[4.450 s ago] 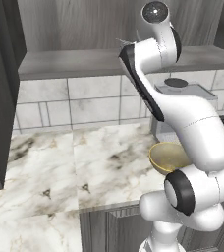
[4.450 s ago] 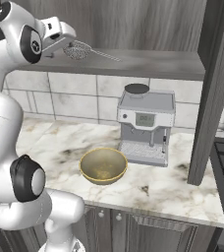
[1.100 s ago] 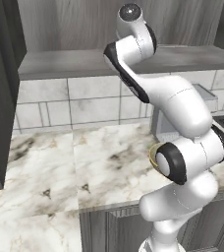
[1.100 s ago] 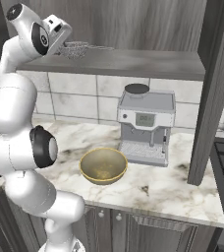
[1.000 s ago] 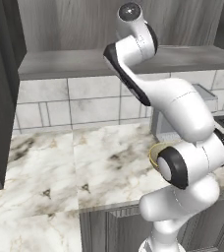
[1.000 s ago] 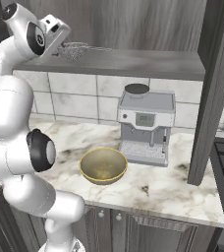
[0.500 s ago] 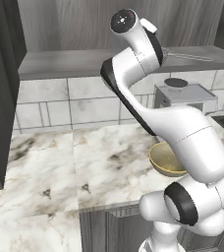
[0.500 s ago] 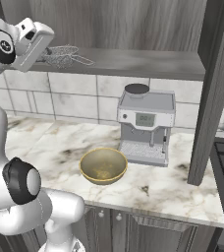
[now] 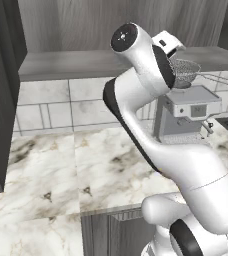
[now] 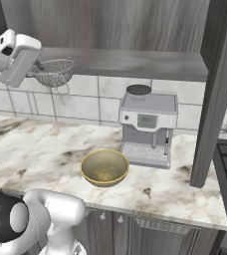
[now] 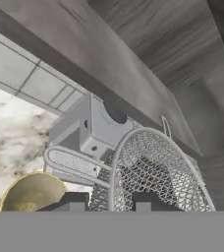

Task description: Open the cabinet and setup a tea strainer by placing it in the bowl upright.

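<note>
Since half a second ago the arm has swung the strainer out from the cabinet shelf's front edge, so it now hangs in open air beside the shelf rather than over it. The two-finger gripper [image 11: 109, 201] is clamped on the small round silver-grey wire-mesh tea strainer [image 10: 54, 71], its dark fingertips [image 11: 144, 200] pinching the rim near the handle. In the hand view the mesh basket [image 11: 153, 172] spreads out ahead of the fingers. In the left base view the strainer [image 9: 183, 72] sits just past the wrist, its thin wire handle running toward the right edge.

Below and beyond it, the round shallow golden-olive bowl [image 10: 105, 167] rests on the marbled white countertop [image 10: 41, 149], near the front edge and well apart from the strainer. Just beside the bowl, toward the tiled back wall, stands the grey boxy coffee machine [image 10: 148, 132]. The large dark grey wood-grain cabinet [image 10: 135, 35] is open above, its door [image 10: 220, 89] standing out at the counter's right end.
</note>
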### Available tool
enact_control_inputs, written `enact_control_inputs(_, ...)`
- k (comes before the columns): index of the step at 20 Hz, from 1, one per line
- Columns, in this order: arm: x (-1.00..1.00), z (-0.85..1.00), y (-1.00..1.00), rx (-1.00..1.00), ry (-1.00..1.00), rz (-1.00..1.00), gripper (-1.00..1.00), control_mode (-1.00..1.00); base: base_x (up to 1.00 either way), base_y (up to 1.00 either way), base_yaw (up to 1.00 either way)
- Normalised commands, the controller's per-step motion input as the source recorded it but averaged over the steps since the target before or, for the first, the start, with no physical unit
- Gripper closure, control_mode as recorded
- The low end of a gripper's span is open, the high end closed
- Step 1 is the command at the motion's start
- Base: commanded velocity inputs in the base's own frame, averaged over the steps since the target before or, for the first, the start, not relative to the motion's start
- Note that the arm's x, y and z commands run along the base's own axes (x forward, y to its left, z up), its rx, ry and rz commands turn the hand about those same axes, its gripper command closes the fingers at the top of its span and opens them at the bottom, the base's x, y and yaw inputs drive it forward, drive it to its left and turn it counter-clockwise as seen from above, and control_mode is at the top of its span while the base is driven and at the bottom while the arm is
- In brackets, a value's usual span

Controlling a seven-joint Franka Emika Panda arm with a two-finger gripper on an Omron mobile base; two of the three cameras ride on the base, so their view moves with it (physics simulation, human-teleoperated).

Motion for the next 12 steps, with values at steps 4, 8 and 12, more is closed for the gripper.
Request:
enact_control_inputs(4, -0.59, -0.4, -0.48, 0.02, 0.0, -0.04, 1.0, -1.0, 0.0, 0.0, 0.0)
enact_control_inputs(8, -0.36, -0.56, -0.49, 0.02, 0.0, 0.0, 1.0, -1.0, 0.0, 0.0, 0.0)
enact_control_inputs(12, -0.13, -0.54, -0.65, 0.07, 0.0, 0.13, 1.0, -1.0, 0.0, 0.0, 0.0)
